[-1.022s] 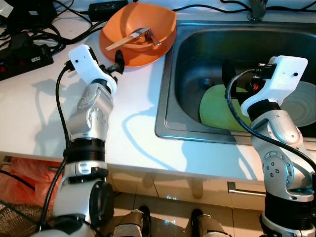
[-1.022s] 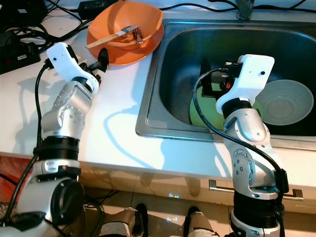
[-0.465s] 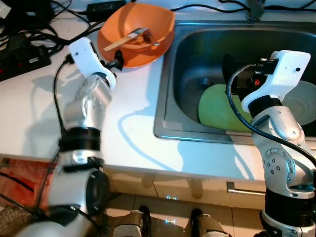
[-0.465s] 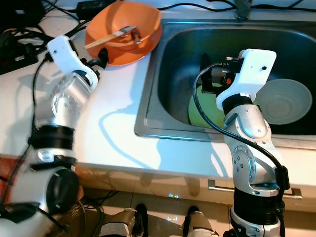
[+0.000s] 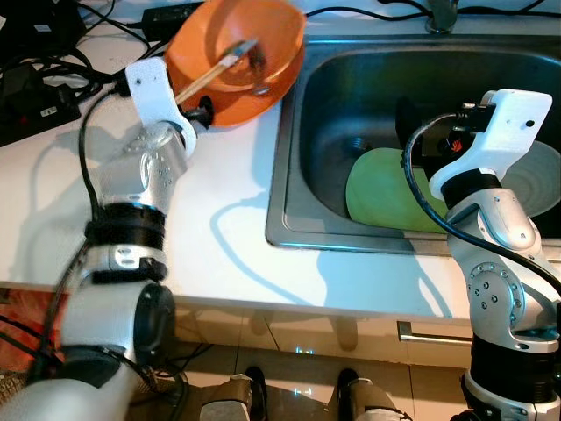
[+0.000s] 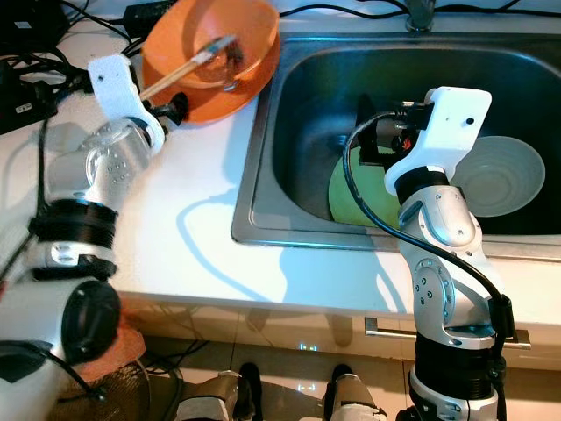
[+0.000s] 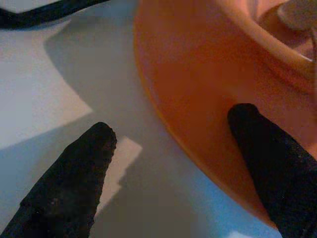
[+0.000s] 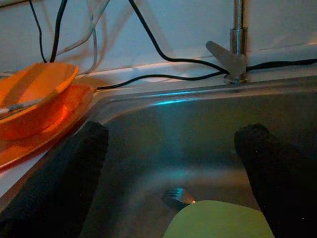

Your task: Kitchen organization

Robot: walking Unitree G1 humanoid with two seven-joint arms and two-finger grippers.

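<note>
Far left on the white bench [image 5: 237,219], black power strip and tangled black cables [image 5: 35,83] sit by the wall. Your left hand [image 7: 173,148] is at the near edge of the flat orange plastic plate [image 7: 198,99]; fingers spread open, one black finger [image 7: 267,153] over the plate rim, the other finger [image 7: 74,173] over the bare bench beside it. Can't tell if the pad touches the plate. On the plate sits a deep orange plastic bowl [image 5: 237,44], tilted, with a pair of pale wooden chopsticks [image 5: 206,74] poking out over its rim and a metal utensil [image 5: 254,57] inside; can't tell which kind. Plate sits just beside the left edge of the stainless steel sink [image 5: 351,96].

Inside the sink: round light green plate [image 5: 381,189] lying on the bottom, the metal drain [image 8: 178,197] just beside it, and a grey round bowl [image 6: 500,175] to the right. Chrome tap [image 8: 233,44] stands at the sink's back rim with black cables running behind it.

Your right hand [image 8: 173,173] hangs over the sink, fingers wide open, holding nothing, pointed toward the back wall above the green plate.
</note>
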